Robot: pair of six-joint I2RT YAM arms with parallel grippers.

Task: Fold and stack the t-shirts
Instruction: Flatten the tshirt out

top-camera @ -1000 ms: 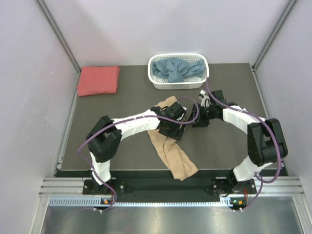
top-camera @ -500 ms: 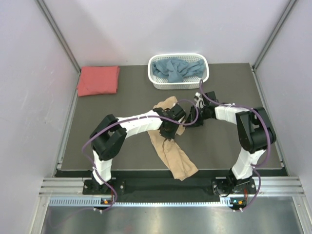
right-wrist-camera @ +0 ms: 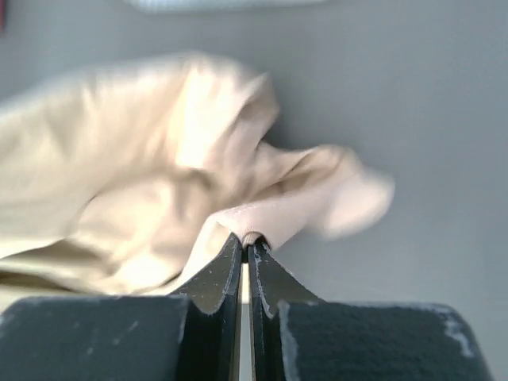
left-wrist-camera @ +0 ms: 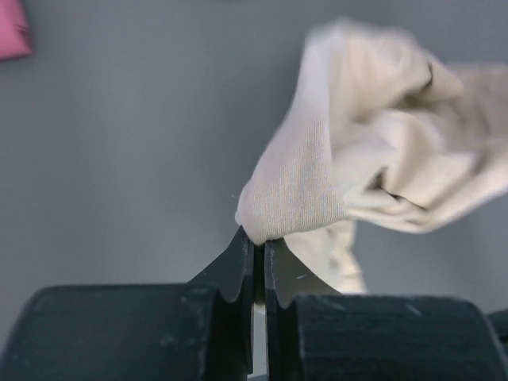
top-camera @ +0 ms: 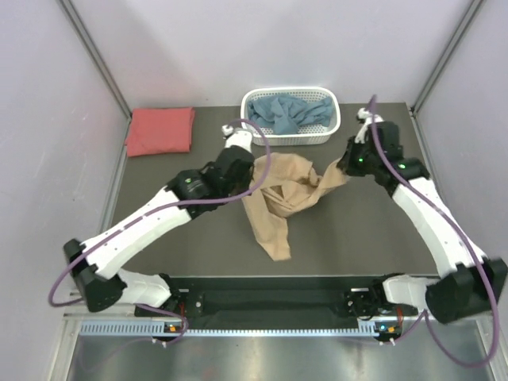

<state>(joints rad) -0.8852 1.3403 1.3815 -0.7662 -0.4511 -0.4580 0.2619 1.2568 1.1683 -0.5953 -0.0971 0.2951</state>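
Left hand (left-wrist-camera: 258, 243) of mine is clamped on one edge of the tan shirt (top-camera: 274, 214), and my right hand (right-wrist-camera: 246, 242) is clamped on another. The shirt hangs bunched between them, its tail down on the surface (top-camera: 365, 230). Farther back, the red shirt (top-camera: 160, 130) lies folded at the left, and the blue shirt (top-camera: 286, 113) sits crumpled in the basket (top-camera: 290, 90).

White lattice basket (top-camera: 290, 137) sits on dark table (top-camera: 361, 234).

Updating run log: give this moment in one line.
left gripper: shut on tan t-shirt | right gripper: same | red t-shirt: folded | blue t-shirt: in basket
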